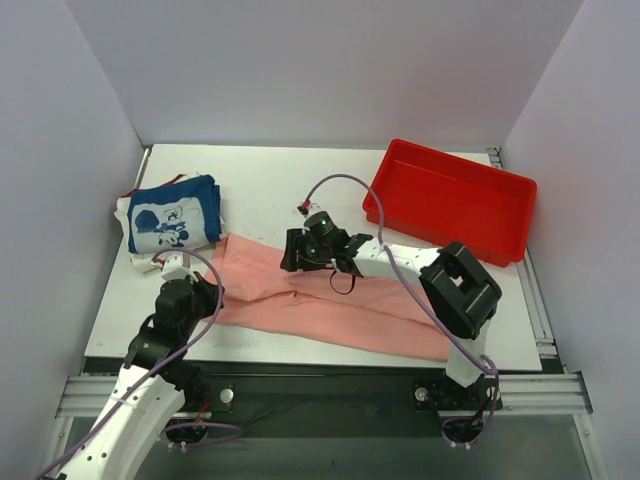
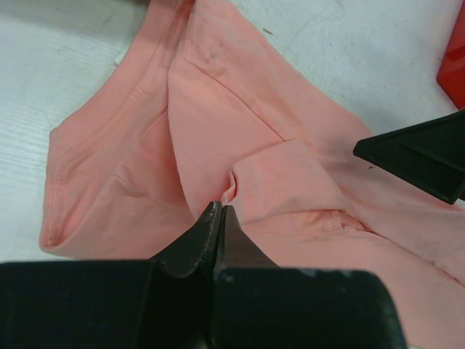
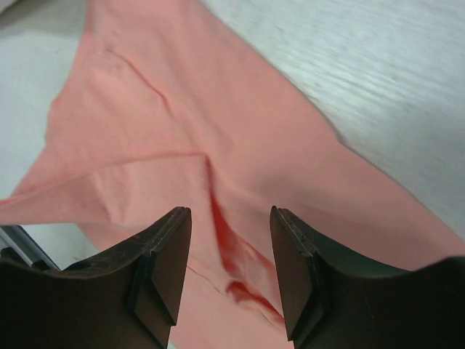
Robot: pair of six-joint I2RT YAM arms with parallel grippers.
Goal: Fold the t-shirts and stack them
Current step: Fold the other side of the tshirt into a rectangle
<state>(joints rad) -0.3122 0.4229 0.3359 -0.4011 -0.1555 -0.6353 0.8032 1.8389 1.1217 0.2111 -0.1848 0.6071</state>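
The salmon-pink t-shirt (image 1: 330, 305) lies spread across the near middle of the table, partly folded lengthwise. My left gripper (image 1: 207, 290) is at its left end. In the left wrist view its jaws (image 2: 220, 209) are shut on a small pinched fold of the pink shirt (image 2: 240, 123) near the collar. My right gripper (image 1: 300, 262) is open just above the shirt's far edge. In the right wrist view it (image 3: 230, 218) straddles a crease in the pink cloth (image 3: 182, 109), holding nothing. The navy t-shirt with the mouse print (image 1: 172, 215) lies folded at the far left, on top of white cloth (image 1: 150, 262).
A red plastic tray (image 1: 440, 200) stands at the far right of the table. Its corner shows in the left wrist view (image 2: 454, 51). White walls enclose the table on three sides. The right arm's cable (image 1: 345, 180) loops over the table's middle.
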